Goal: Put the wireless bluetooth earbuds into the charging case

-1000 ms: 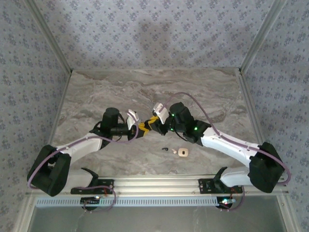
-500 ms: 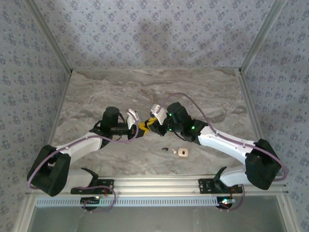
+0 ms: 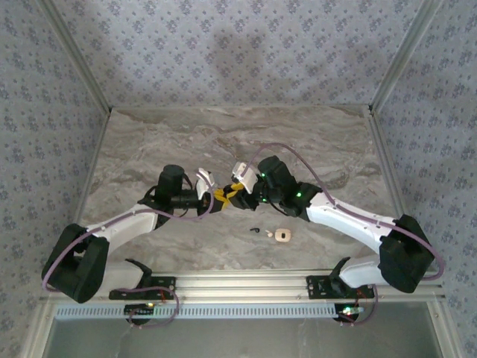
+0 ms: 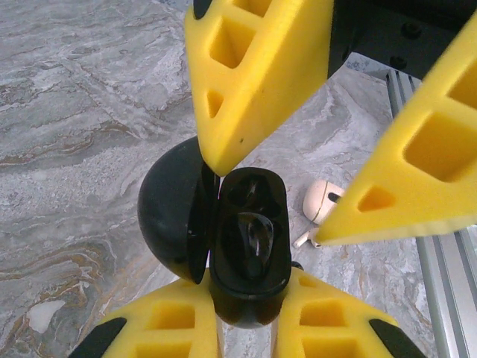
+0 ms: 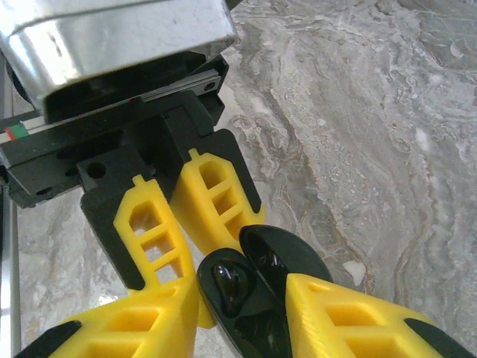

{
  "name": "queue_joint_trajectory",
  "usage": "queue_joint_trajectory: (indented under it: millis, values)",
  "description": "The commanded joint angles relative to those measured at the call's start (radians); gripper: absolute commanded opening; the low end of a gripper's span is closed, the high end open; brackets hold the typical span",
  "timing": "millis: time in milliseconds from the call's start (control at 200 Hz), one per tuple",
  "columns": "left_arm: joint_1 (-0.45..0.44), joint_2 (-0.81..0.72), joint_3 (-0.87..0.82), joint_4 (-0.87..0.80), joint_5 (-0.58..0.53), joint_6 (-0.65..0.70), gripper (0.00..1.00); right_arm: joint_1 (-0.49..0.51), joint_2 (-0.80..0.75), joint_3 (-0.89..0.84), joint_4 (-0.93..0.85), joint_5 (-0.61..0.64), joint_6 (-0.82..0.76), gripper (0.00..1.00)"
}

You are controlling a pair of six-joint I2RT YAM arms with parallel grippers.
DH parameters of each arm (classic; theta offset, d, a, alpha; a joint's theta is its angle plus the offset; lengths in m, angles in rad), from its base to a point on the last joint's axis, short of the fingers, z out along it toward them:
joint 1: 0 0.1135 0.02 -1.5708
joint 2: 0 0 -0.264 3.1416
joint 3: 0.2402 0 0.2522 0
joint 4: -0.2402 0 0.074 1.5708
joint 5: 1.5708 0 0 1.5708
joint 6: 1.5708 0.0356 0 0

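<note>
My left gripper is shut on the base of a black clamshell charging case held above the table, its lid swung open to the left. One glossy black earbud sits in the case's well. My right gripper faces it, open. One of its yellow fingertips rests by the hinge seam, and the other stands off to the right. A tiny black stemmed earbud lies on the table below.
A small pale beige rounded piece with a dark mark lies on the marble table beside the loose earbud. The aluminium rail runs along the near edge, and patterned walls enclose the back and sides.
The right gripper's jaws have spread apart at the case. The right arm has edged slightly left toward the left gripper. The left arm has held still.
</note>
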Motion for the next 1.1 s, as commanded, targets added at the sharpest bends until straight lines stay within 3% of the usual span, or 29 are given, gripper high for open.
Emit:
queue_joint_trajectory:
  millis: [0,205,415,655,864,1094]
  values:
    - [-0.010,-0.018,0.035,-0.011,0.041,0.023,0.11,-0.019,-0.018,0.029,-0.004,-0.036,0.017,0.43]
    - [-0.016,-0.022,0.030,-0.028,0.014,0.046,0.12,-0.062,-0.087,0.006,0.024,-0.119,0.104,0.49]
    - [-0.045,-0.039,0.002,-0.033,-0.065,0.094,0.11,-0.177,-0.141,-0.030,-0.014,-0.195,0.285,0.49]
    - [-0.060,-0.052,-0.032,-0.012,-0.148,0.098,0.11,-0.224,-0.142,-0.019,-0.262,-0.097,0.412,0.48]
    - [-0.060,-0.062,-0.104,0.064,-0.170,0.049,0.11,-0.210,-0.108,-0.028,-0.521,0.053,0.656,0.46]
    - [-0.060,-0.090,-0.161,0.127,-0.216,0.009,0.11,-0.060,-0.102,-0.109,-0.514,0.092,0.967,0.46]
